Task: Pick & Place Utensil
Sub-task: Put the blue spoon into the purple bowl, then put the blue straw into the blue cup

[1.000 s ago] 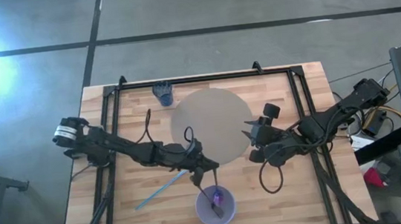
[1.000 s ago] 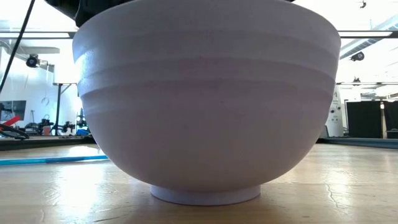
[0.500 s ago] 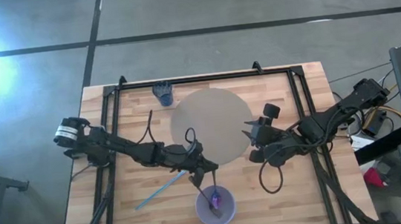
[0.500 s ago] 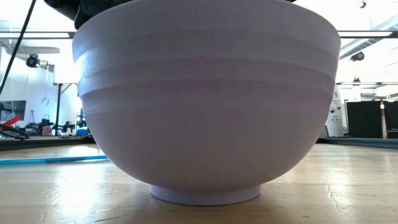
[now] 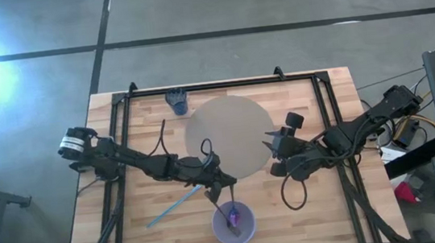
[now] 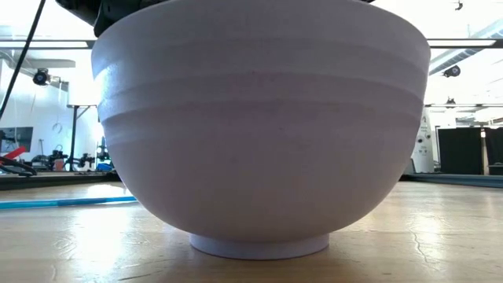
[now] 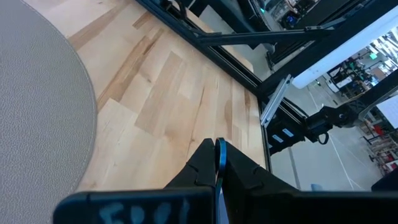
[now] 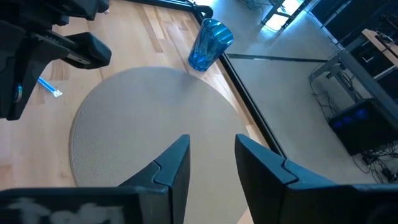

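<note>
A blue utensil (image 7: 219,163) is pinched in the left gripper (image 5: 218,188), just beside the bowl (image 5: 234,222); release is needed next. The right gripper (image 5: 274,154) is held open, empty.

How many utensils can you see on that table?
2: a blue utensil lying on the wood left of the bowl, and a purple one inside it. The bowl might hide more.

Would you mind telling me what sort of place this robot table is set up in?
Probably a robotics lab or workshop: the wooden table stands on a bare concrete floor, cables and equipment crowd its right side, and the low view shows an open hall with ceiling strip lights.
</note>
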